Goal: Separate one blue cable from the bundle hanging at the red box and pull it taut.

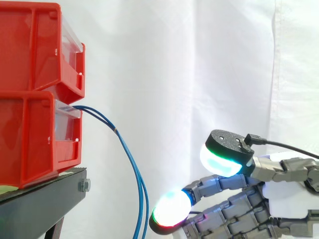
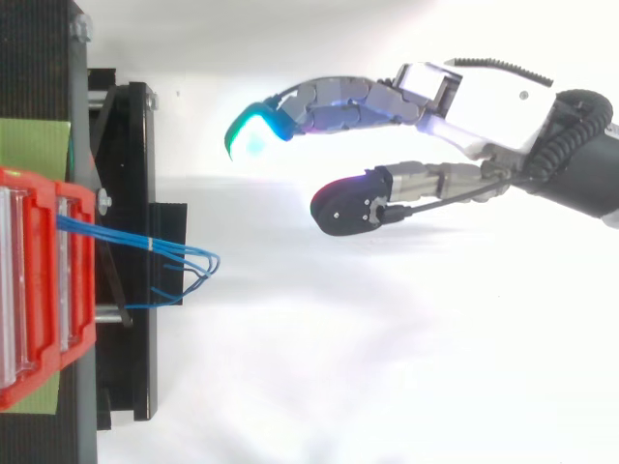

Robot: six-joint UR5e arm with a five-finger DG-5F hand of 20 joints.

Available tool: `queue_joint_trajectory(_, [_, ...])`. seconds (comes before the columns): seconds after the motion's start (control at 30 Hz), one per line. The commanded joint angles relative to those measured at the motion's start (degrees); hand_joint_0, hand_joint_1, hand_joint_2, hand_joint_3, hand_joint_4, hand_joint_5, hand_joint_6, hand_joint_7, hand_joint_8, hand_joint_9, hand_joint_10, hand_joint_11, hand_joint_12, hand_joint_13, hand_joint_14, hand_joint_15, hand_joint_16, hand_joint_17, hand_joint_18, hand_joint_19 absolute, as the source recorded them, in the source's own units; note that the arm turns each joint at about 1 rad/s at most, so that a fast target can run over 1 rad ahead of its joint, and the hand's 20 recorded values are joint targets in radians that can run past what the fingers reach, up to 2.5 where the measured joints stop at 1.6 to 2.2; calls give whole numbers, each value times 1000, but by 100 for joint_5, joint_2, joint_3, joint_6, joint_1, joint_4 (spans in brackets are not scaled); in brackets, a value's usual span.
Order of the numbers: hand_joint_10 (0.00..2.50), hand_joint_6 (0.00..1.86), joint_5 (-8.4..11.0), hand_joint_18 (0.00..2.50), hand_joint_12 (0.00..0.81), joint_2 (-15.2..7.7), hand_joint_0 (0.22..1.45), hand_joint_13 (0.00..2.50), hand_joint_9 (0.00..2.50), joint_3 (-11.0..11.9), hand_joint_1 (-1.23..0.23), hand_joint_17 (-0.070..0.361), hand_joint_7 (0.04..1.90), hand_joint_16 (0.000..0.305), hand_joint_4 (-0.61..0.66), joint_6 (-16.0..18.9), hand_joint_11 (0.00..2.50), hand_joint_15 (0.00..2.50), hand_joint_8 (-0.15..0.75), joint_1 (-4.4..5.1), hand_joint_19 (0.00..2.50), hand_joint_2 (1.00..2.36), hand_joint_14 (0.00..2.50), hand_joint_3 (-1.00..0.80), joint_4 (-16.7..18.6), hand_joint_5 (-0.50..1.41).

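While the hand (image 2: 484, 97) hangs wide open, apart from the blue cable bundle (image 2: 143, 243) at the red bin (image 1: 35, 144), its thin limp strands probably need pinching where they splay.

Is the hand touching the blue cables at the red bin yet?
Apart. The top view shows a plain white gap between the hand's glowing fingertips and the thin blue cable bundle.

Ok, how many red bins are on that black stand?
2. The upper red bin sits directly on the lower red bin, which rests on the black stand. More could be hidden past the side view's left edge.
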Motion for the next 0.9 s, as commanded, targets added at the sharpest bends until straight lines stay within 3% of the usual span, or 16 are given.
queue_joint_trajectory(0.0, [4, 502, -14, 390, 274, -2, 542, 413, 573, 36, -485, 81, 736, 36, 249, -103, 100, 17, 285, -19, 197, 1000, 0, -500, 12, -207])
queue_joint_trajectory(0.13, [4, 502, -50, 393, 274, -125, 542, 414, 576, 124, -484, 81, 742, 36, 252, -129, 102, 18, 287, -10, 201, 1000, 0, -500, 56, -204])
queue_joint_trajectory(0.17, [4, 502, -155, 393, 274, -310, 542, 414, 576, 299, -484, 81, 741, 36, 253, -94, 102, 18, 286, -19, 201, 1000, 0, -500, 47, -204])
queue_joint_trajectory(0.27, [4, 502, -225, 393, 274, -415, 542, 414, 575, 431, -485, 81, 743, 36, 259, -41, 102, 21, 285, -19, 200, 1000, 0, -500, 39, -201])
queue_joint_trajectory(0.3, [3, 502, -331, 391, 275, -477, 542, 415, 576, 554, -485, 81, 744, 36, 259, 46, 95, 14, 284, -10, 208, 1000, 0, -500, -23, -201])
queue_joint_trajectory(0.57, [4, 503, -366, 398, 276, -468, 545, 424, 584, 950, -486, 82, 768, 36, 278, 29, 99, 32, 284, 87, 220, 1000, 1, -500, -49, -190])
queue_joint_trajectory(0.87, [4, 503, -384, 406, 276, -468, 551, 427, 598, 1003, -492, 82, 822, 36, 316, -15, 112, 28, 283, 184, 226, 1000, 0, -500, 30, -169])
